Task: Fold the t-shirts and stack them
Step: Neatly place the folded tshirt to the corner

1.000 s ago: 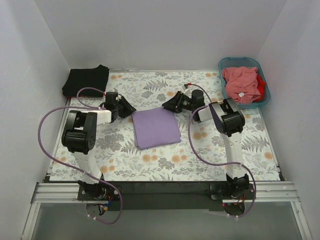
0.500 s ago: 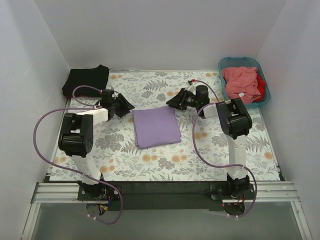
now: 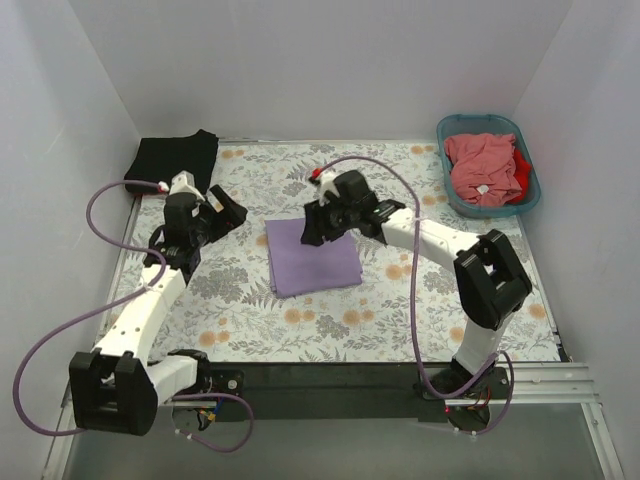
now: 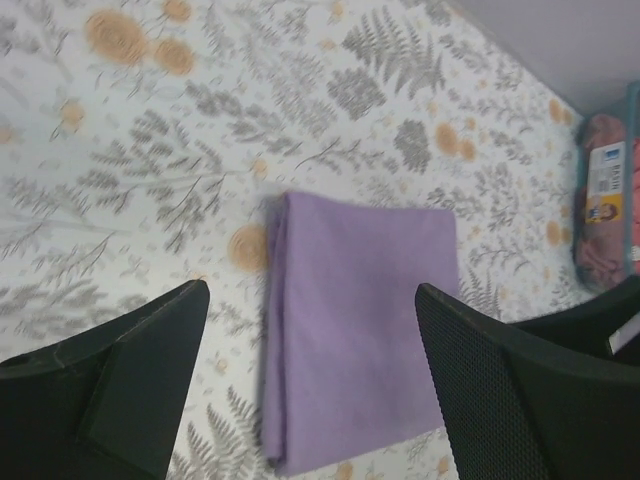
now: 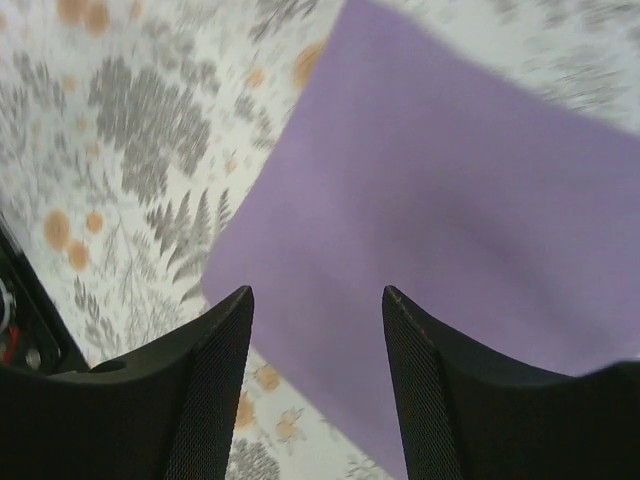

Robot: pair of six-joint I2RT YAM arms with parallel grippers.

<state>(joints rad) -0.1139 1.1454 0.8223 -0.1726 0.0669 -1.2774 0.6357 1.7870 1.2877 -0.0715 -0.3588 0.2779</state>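
The lavender-purple t-shirt lies folded into a rectangle at the middle of the floral table. My right gripper hangs open just over its far edge; in the right wrist view the purple cloth fills the space beyond the open right gripper, and nothing is held. My left gripper stands open to the left of the shirt, apart from it. The left wrist view looks down on the folded shirt between the wide open fingers. A black t-shirt lies folded at the far left corner.
A teal basket at the far right corner holds a crumpled salmon-pink shirt and a red one. White walls close in the table on three sides. Purple cables loop from both arms.
The left gripper has opened wide and drawn back to the left as its arm stretched out. The right gripper has swung left over the purple shirt's far edge and opened further.
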